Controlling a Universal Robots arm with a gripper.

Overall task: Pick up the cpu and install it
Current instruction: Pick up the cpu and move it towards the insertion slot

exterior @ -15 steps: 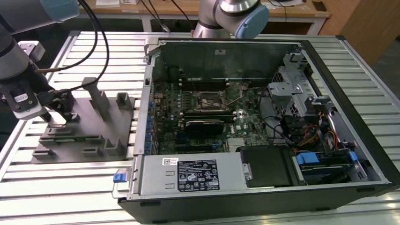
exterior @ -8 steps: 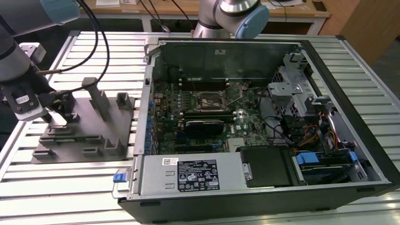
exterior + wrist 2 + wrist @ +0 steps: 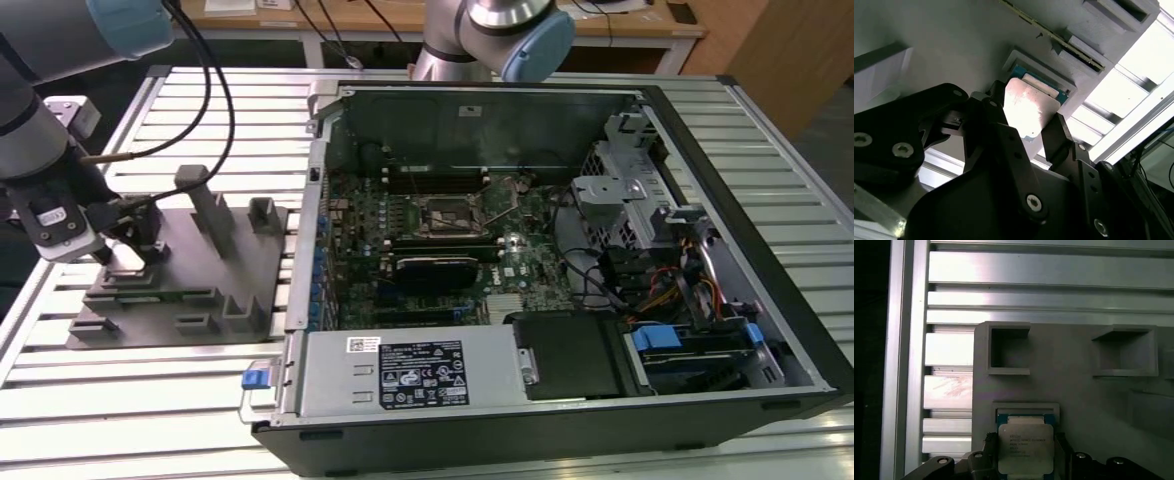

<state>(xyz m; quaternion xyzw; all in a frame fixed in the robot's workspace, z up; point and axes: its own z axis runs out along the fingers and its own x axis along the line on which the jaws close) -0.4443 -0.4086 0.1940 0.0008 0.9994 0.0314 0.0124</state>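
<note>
Working with the pincer (image 3: 1025, 111) clenched on the cpu (image 3: 1031, 97), judging by the second wrist view: black fingers (image 3: 1059, 137) bearing on two opposite edges of the chip, with no gap showing on either side. Holding it at a shallow pocket (image 3: 1025, 407) in the grey fixture (image 3: 200, 290), and not managing to tell whether seated there or barely raised. Sitting, in the exterior view, by the fixture's edge toward the exterior view's left, close to the bench (image 3: 134, 400) edge on that same side. Lying straight between the fingertips, directly under the wrist, so calling for no sideways reach. Being square, offering no long axis, just two pairs of parallel edges, one pair taken by the fingers and the other left free. Lying flat, lid facing both wrist cameras. Standing well apart from the socket (image 3: 447, 212), near the middle of the board inside the open case (image 3: 494, 125), toward the exterior view's right of the fixture, with the case wall rising between the two. Showing a silvery-white metal lid, washed out by glare in the second wrist view and carrying faint grey print in the first wrist view. Showing also a stepped shoulder and a thin blue-green rim of board along one free edge.
</note>
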